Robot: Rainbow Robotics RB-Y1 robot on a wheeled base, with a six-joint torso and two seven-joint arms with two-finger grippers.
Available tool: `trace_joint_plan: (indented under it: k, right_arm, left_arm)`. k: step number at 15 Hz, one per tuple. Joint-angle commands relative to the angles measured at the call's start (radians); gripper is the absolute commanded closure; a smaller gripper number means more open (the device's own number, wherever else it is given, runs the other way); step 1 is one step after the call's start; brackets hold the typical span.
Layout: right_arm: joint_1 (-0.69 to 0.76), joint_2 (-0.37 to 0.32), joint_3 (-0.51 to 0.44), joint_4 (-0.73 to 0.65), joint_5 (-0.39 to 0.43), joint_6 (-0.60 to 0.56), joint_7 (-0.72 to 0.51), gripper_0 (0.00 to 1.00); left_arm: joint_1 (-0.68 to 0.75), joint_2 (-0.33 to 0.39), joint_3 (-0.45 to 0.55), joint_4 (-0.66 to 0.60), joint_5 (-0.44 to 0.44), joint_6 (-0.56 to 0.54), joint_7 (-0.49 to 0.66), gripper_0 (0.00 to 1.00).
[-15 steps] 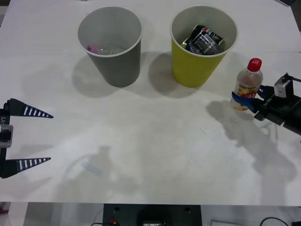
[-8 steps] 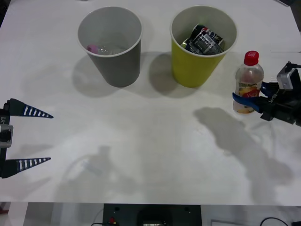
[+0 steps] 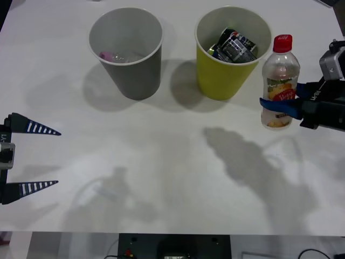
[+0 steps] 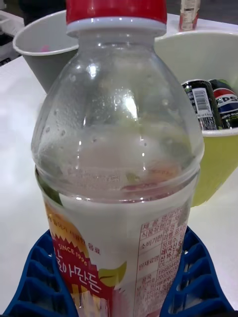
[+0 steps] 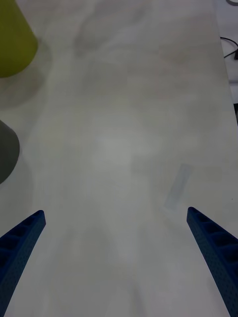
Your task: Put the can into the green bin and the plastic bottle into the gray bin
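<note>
On the far left, the left tool (image 3: 40,157) waits raised over the white tabletop (image 3: 161,178), near its front left edge. Its two blue fingers stand wide apart and nothing is between them or touching them.

Next comes the gray bin (image 3: 129,54), upright at the back of the tabletop. A small clear item with a pink cap lies at its bottom. Just beside it, apart but near, stands the green bin (image 3: 229,59), also upright, and the can (image 3: 237,47) already lies inside it together with other dark cans.

To the right of the green bin, close beside its rim, is the plastic bottle (image 3: 279,81). It is upright and seems lifted off the tabletop, because its shadow falls well apart from it toward the front. The right tool (image 3: 280,110) is clamped on the lower part of the bottle, across the fruit label, with one blue ribbed finger on each side, as the right wrist view shows (image 4: 188,277).

I judge that the bottle is light, since it looks empty, with only drops on its inner wall, and the bottle is small. The thin plastic wall will probably yield a little under pressure, and the smooth label may be slippery, so a firm but not crushing hold is better. The present hold, low on the straight body, looks sensible to me: the body is widest and most even there, while the neck and the red cap (image 4: 116,12) are narrow. Because the hold is below the middle, the top may swing when the arm carries it toward the gray bin.
</note>
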Motion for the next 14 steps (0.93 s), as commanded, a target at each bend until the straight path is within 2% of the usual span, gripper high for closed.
trace_joint_plan:
  k: [1, 5, 7, 10, 14]
  right_arm:
    - [-0.009, -0.056, 0.016, -0.091, -0.001, -0.004, -0.155, 1.00]
    - [-0.058, -0.159, 0.040, -0.209, -0.001, -0.023, -0.394, 1.00]
    - [-0.118, -0.185, 0.042, -0.238, 0.000, -0.089, -0.477, 1.00]
    - [-0.230, -0.216, 0.074, -0.229, -0.001, -0.155, -0.483, 1.00]
    - [-0.449, -0.295, 0.237, -0.145, 0.005, -0.153, -0.483, 1.00]
  left_arm:
    - [0.000, 0.000, 0.000, 0.000, 0.000, 0.000, 0.000, 0.02]
    - [0.000, 0.000, 0.000, 0.000, 0.000, 0.000, 0.000, 0.03]
    - [0.000, 0.000, 0.000, 0.000, 0.000, 0.000, 0.000, 0.02]
    - [0.000, 0.000, 0.000, 0.000, 0.000, 0.000, 0.000, 0.02]
    - [0.000, 0.000, 0.000, 0.000, 0.000, 0.000, 0.000, 0.02]
